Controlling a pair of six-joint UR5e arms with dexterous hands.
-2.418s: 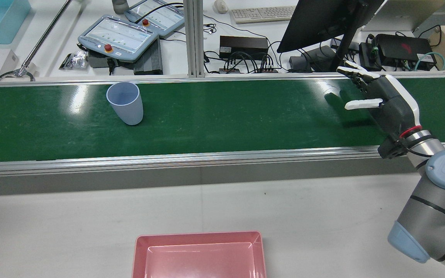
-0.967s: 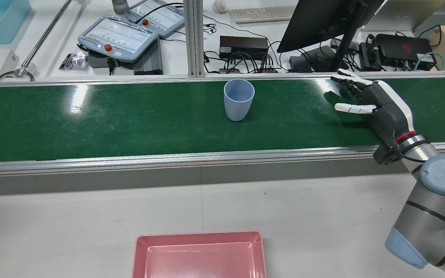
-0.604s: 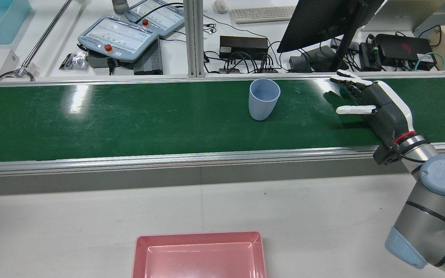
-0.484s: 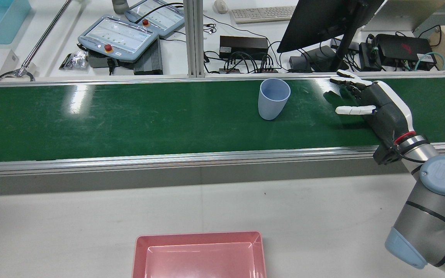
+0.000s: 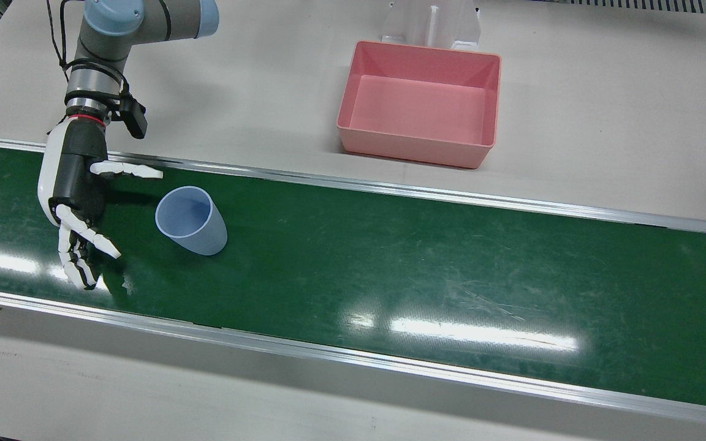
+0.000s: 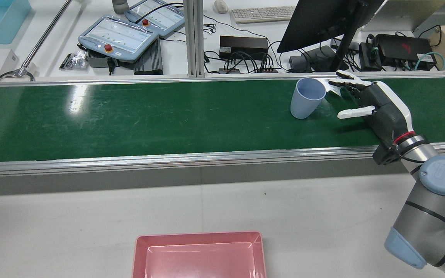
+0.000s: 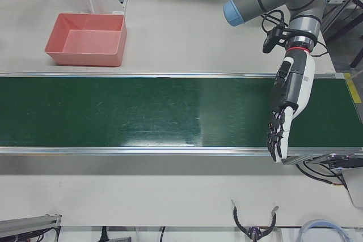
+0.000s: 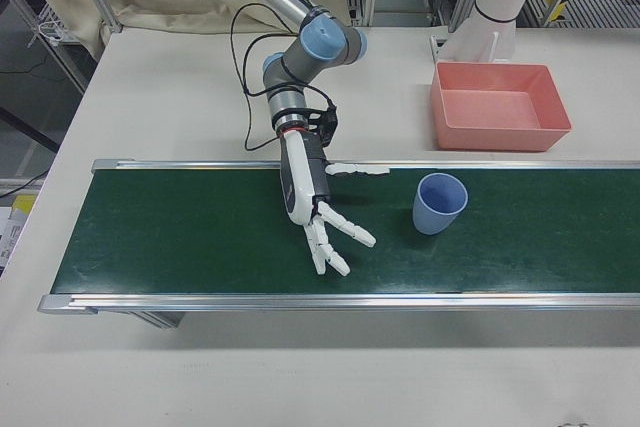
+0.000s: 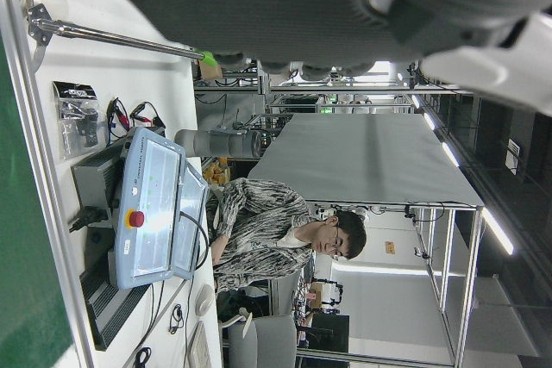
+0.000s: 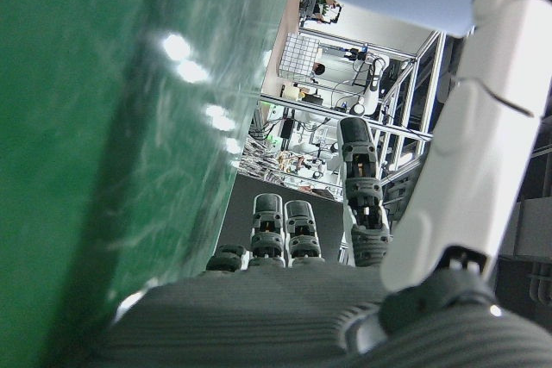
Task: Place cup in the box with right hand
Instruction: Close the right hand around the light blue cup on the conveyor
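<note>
Cup-wise, the pale blue plastic cup (image 6: 306, 98) stands upright on the green conveyor belt (image 6: 129, 119), just beside the right hand (image 6: 377, 106), whose spread fingers hold nothing. Closing late could tip it. Pink plastic box (image 6: 199, 255) is well apart.

A green conveyor belt (image 6: 149, 116) with metal side rails runs across the pale tabletop (image 6: 91, 224). Beyond it lie two teach pendants (image 6: 118, 38), a keyboard (image 6: 263, 14), a black monitor (image 6: 315, 19) and tangled cables. A seated person (image 9: 276, 234) in a patterned top shows in the left hand view.
</note>
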